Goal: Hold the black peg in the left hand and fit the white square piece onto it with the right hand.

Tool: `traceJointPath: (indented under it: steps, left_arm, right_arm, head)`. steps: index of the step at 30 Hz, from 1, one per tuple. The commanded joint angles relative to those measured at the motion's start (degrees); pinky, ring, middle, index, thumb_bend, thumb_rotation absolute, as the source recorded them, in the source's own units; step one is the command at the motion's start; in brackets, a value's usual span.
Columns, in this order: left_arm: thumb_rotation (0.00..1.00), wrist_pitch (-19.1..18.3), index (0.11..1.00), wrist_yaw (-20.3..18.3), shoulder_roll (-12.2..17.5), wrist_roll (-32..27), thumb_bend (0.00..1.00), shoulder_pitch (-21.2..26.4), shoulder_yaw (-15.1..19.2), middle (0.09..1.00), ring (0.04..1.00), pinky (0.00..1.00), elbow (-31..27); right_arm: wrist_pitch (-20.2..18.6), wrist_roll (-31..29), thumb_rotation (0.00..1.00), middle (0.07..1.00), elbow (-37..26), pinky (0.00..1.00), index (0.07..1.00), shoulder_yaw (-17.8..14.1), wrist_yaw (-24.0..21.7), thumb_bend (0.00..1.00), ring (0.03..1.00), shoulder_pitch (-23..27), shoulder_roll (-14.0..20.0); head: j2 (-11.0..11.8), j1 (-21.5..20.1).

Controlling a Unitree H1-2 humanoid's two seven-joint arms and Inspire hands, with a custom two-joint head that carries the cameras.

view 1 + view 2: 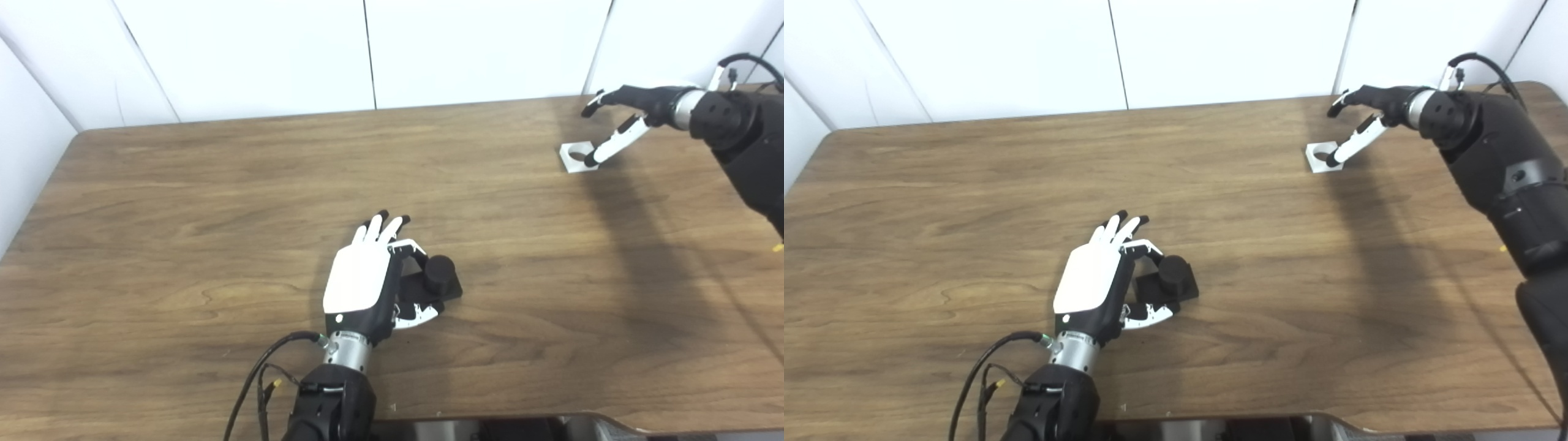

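Note:
The black peg [438, 274], a short cylinder on a square base, stands on the wooden table [184, 214] near the middle front. My left hand [366, 277] lies just left of it, palm down. Its fingers are spread, with one finger curled at the base's far side and the thumb at its near side; it is open around the peg. The white square piece [574, 157] with a round hole lies flat at the far right. My right hand [618, 116] hovers over it, open, with the thumb tip on or just above its right edge.
White wall panels [367, 49] stand behind the table's far edge. A black cable [257, 373] loops from the left forearm near the front edge. The right arm [1494, 153] stretches along the table's right side.

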State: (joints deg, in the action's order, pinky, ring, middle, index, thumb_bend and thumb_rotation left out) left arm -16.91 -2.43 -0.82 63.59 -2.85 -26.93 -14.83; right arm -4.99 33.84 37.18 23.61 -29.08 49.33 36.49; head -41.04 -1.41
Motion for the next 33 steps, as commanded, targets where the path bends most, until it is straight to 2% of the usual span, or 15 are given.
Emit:
traceJointPath:
  steps: [1,15,33]
  left_arm:
    - [0.06,-1.0,0.494,-1.3,0.4,0.7,0.51,-0.4,-0.1,0.934,1.0,0.99,2.3]
    - [0.06,-1.4,0.495,-1.2,0.1,1.3,0.51,-0.2,-0.2,0.937,1.0,0.98,2.4]
    - [0.06,-1.6,0.495,-0.8,-0.3,1.8,0.51,0.0,-0.1,0.933,1.0,0.96,2.6]
  right_arm:
    - [1.0,0.8,0.33,0.99,0.7,1.0,0.837,-0.3,1.0,0.86,1.0,5.2,0.4]
    - [2.7,4.5,0.35,0.989,6.0,1.0,0.846,3.8,-0.4,0.88,1.0,8.4,-1.2]
    - [3.6,6.9,0.36,0.995,9.1,1.0,0.852,6.1,-0.9,0.87,1.0,10.0,-2.3]
  head:
    - [-0.1,0.0]
    - [-0.2,-0.1]
    - [-0.3,0.0]
